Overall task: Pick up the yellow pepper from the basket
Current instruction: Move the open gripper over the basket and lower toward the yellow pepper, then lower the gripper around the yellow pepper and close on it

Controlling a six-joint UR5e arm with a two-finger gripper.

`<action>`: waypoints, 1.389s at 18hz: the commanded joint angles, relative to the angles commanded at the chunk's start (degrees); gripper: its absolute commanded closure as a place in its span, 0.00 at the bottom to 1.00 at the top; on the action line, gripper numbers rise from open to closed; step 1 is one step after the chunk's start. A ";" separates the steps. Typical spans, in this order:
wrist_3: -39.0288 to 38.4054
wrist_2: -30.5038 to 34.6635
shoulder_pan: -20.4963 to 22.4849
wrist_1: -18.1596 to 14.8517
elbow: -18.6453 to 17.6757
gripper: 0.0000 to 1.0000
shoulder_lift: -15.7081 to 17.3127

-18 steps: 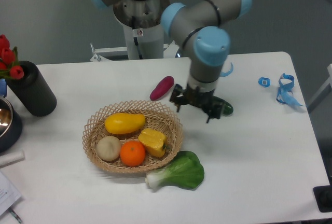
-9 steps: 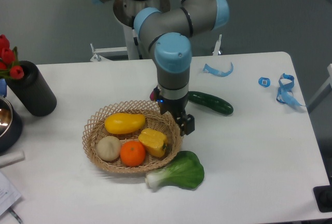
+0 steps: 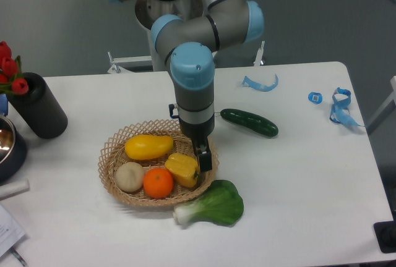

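Hovering over the right side of the round tan wicker basket (image 3: 114, 146): the dark two-finger gripper (image 3: 202, 156), pointing down from the grey arm with light-blue joint caps. One dark finger (image 3: 205, 157) visible just right of the blocky, lobed yellow-orange bell pepper (image 3: 182, 169); the other not made out from this angle, so no telling whether the jaws stand apart or together, nor whether anything touches the pepper yet. No sign of the pepper lifted; resting in the basket's front right part, beside the round orange (image 3: 158, 183) and in front of the smooth elongated yellow fruit (image 3: 149, 146). A pale round fruit (image 3: 129, 176) at the basket's front left.

Probably light and hollow, with a glossy, somewhat slippery skin and rigid enough walls to take a moderate squeeze. Best taken across the body, with the fingers seated in the grooves between lobes rather than on the rounded ridges. Little room on the orange's side, so a risk of nudging that fruit.

On the white worktop (image 3: 309, 174) outside the basket: a dark green cucumber (image 3: 249, 122) to the right, a leafy green bok choy (image 3: 210, 205) against the front rim.
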 joint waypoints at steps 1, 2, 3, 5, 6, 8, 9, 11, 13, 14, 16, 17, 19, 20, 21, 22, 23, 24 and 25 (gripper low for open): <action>0.17 -0.09 0.00 0.27 0.18 0.00 0.00; 0.35 0.00 -0.09 0.27 -0.08 0.00 0.08; 0.70 0.00 -0.09 0.27 -0.35 0.00 0.08; 1.67 0.00 -0.09 0.36 -0.44 0.00 0.08; 1.67 0.00 -0.09 0.36 -0.61 0.00 0.08; 2.28 0.26 -0.09 0.27 -0.96 0.00 0.08; 2.72 1.13 -0.27 0.27 -1.14 0.00 0.08; 2.99 3.68 -1.31 0.36 -1.58 0.00 -0.70; 2.90 5.18 -2.37 0.53 -1.76 0.00 -1.41; 2.90 5.19 -2.55 0.53 -1.49 0.00 -1.67; 2.72 5.19 -2.73 0.53 -1.23 0.00 -2.81; 2.81 5.19 -2.90 0.53 -1.23 0.00 -3.16; 2.72 5.19 -3.17 0.62 -1.14 0.00 -3.69; 2.81 5.19 -3.25 0.62 -1.05 0.00 -3.96; 2.81 5.19 -3.17 0.62 -0.96 0.00 -4.13; 2.90 5.19 -3.25 0.62 -0.88 0.00 -4.48; 2.90 5.19 -3.17 0.62 -0.96 0.00 -4.57; 2.90 5.19 -3.25 0.54 -1.14 0.00 -4.75; 2.90 5.19 -3.26 0.53 -1.49 0.00 -4.84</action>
